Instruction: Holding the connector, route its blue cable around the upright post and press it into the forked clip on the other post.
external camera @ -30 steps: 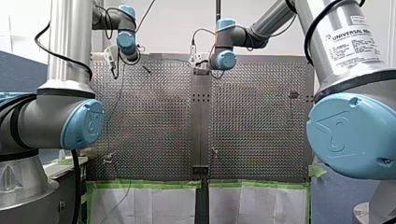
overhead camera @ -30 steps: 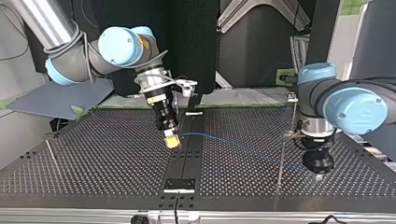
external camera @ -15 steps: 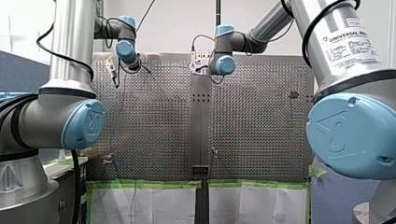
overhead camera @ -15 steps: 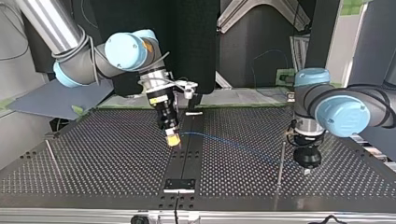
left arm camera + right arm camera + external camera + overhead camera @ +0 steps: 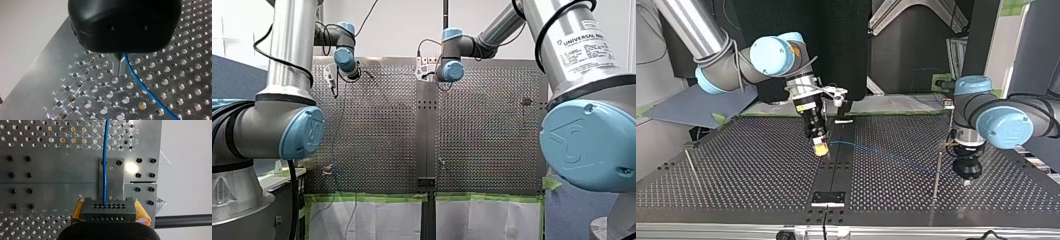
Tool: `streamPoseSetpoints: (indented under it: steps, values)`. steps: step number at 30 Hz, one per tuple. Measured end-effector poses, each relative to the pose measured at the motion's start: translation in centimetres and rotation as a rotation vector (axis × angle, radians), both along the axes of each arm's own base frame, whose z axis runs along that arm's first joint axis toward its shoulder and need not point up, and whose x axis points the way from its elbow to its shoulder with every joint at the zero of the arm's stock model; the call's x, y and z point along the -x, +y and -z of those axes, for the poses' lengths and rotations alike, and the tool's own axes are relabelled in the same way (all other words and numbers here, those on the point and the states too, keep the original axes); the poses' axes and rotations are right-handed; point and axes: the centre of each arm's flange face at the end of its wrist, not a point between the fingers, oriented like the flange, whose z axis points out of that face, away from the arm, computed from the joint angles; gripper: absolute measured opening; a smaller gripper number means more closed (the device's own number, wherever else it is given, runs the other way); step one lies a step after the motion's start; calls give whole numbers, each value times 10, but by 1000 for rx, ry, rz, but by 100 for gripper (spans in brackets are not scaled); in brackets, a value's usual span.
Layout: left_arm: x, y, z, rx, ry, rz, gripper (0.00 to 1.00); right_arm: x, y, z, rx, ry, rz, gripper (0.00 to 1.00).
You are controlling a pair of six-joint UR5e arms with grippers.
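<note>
A dark grey connector (image 5: 109, 213) with rows of holes sits between yellow pads (image 5: 143, 213); my right gripper (image 5: 108, 206) is shut on it. Its blue cable (image 5: 105, 170) runs straight ahead over the plate. In the top view my right gripper (image 5: 820, 149) hangs over the centre rail, and the cable (image 5: 886, 154) stretches to the view's right toward my left gripper (image 5: 966, 183). That gripper's metal fingers (image 5: 116, 68) are shut, with the cable (image 5: 145, 88) coming out beside them. A thin upright post (image 5: 936, 172) stands just beside it. The forked clip is too small to make out.
A second thin post (image 5: 690, 162) leans near the top view's left edge. A dark centre rail (image 5: 836, 165) with a bolted plate (image 5: 828, 198) splits the perforated table (image 5: 756, 170). Green tape (image 5: 372, 197) lines the table's near edge in the front view.
My left gripper has come down a little and moved toward the thin post at the top view's right. My right gripper with the connector has hardly shifted.
</note>
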Motion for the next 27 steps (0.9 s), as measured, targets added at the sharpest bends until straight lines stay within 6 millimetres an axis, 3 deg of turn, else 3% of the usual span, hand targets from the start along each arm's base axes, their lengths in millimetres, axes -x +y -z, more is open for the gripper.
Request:
streamPoseSetpoints:
  steps: [7, 27]
  values:
    - [-9, -8, 18, 12, 29, 50, 0, 2, -5, 5, -6, 6, 16, 0]
    - [-11, -14, 34, 64, 13, 69, 0, 0, -27, 70, -82, 78, 48, 0]
